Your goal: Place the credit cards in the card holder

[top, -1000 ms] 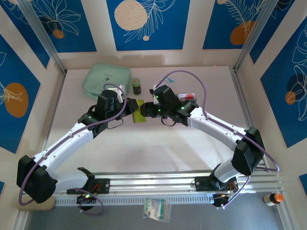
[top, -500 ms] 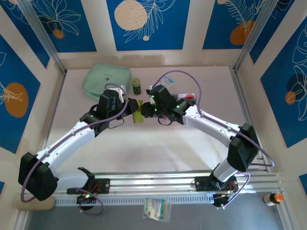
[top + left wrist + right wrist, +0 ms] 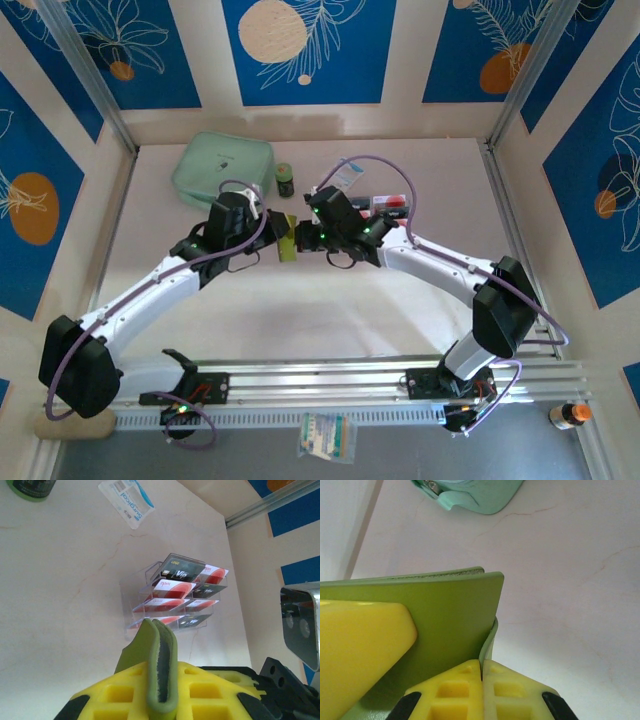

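Note:
The olive-green card holder (image 3: 288, 240) hangs above the table's middle between both grippers. My left gripper (image 3: 272, 231) is shut on its folded edge (image 3: 161, 672), which stands upright between the yellow fingers (image 3: 117, 692). From the other side, my right gripper (image 3: 482, 676) is shut on a thin flap at the card holder's (image 3: 440, 620) lower corner. The credit cards (image 3: 177, 591), whitish with red and black, lie in a clear rack (image 3: 386, 203) on the table behind the right wrist, untouched.
A mint-green zip pouch (image 3: 222, 168) lies at the back left, with a small dark green bottle (image 3: 285, 180) beside it. A white-and-blue sachet (image 3: 126, 500) lies by the rack. The left finger (image 3: 360, 645) presses the holder's face.
My right gripper has closed on the card holder's flap. The left gripper has kept its hold.

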{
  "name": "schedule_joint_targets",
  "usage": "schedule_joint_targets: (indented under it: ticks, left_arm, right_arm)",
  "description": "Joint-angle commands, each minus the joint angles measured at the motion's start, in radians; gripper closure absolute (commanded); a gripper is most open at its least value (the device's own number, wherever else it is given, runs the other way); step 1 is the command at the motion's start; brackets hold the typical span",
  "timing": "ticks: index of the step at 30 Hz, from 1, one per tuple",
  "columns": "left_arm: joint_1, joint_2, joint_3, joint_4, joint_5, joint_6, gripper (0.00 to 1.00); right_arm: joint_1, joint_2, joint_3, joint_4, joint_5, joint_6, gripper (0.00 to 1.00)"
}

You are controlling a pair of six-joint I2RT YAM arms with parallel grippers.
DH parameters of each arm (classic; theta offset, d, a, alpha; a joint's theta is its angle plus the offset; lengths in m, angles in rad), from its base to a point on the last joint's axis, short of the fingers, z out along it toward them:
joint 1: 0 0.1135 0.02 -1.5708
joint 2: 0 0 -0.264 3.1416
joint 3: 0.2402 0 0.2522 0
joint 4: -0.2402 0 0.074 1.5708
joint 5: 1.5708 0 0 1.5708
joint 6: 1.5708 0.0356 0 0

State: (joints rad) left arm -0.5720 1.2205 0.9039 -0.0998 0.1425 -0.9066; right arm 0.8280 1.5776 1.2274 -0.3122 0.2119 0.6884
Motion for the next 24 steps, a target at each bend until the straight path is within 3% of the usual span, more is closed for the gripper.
schedule_joint_targets:
  ticks: [1, 7, 24]
  left_arm:
    - [0.002, -0.067, 0.020, 0.251, 0.106, -0.118, 1.00]
    - [0.001, -0.113, 0.060, 0.351, 0.162, -0.241, 1.00]
    - [0.004, -0.243, 0.139, 0.330, 0.152, -0.314, 1.00]
  right_arm:
    - [-0.017, 0.078, -0.054, -0.151, 0.177, 0.005, 1.00]
    - [-0.079, 0.116, -0.108, -0.153, 0.184, 0.019, 1.00]
    - [-0.188, 0.134, -0.146, -0.155, 0.093, 0.004, 1.00]
